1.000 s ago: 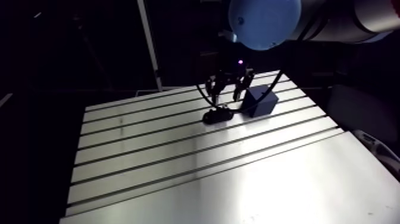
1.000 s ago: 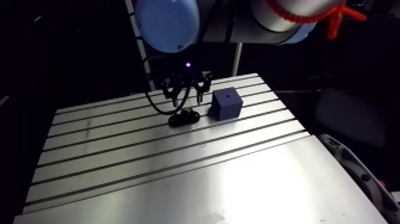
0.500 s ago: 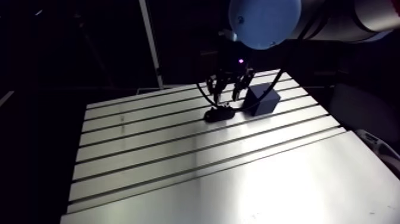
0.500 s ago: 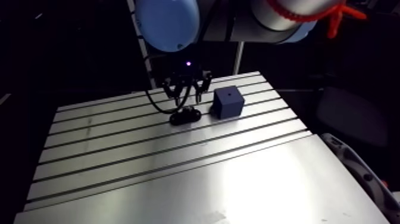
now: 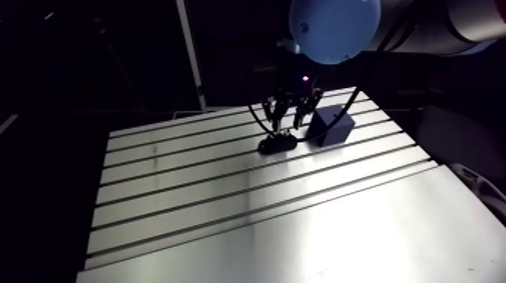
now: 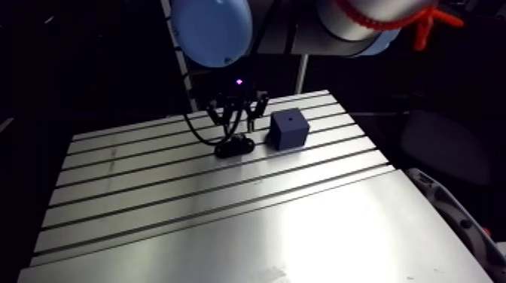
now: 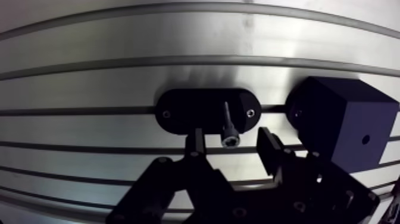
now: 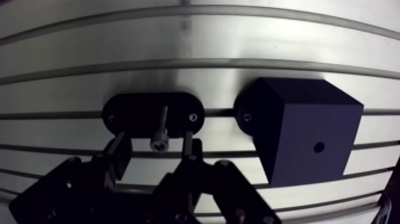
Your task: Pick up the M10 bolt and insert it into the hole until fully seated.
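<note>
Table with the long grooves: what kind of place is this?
Probably a robot test bench in a lab or workshop: a slotted metal table, a robot gripper open over a bolt in its black holder, and a block with a hole.

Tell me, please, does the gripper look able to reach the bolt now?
Probably yes: the gripper is open, with the bolt upright in its black holder between the fingers and the block off to one side.

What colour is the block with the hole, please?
The block is dark blue, best in the arm view.
</note>
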You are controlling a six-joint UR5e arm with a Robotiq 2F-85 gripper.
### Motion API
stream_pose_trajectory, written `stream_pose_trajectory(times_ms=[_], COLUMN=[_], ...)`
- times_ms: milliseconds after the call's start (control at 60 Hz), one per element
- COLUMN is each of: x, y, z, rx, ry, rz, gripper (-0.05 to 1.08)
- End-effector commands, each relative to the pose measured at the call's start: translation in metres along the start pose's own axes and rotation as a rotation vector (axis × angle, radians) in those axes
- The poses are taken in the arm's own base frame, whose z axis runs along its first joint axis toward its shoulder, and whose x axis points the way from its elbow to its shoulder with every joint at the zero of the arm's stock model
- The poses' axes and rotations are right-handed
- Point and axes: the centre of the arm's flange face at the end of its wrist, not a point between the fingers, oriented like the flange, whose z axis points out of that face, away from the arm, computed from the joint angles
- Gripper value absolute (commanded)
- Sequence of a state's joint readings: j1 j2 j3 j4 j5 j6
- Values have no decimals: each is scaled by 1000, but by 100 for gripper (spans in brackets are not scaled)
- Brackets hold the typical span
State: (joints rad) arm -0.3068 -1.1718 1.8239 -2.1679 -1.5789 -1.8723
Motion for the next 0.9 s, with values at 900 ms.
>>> stream_pose_trajectory(times_ms=[900], x=[1], y=[1], z=[7], rx=[0], ry=[-12], rz=[0], gripper=[50])
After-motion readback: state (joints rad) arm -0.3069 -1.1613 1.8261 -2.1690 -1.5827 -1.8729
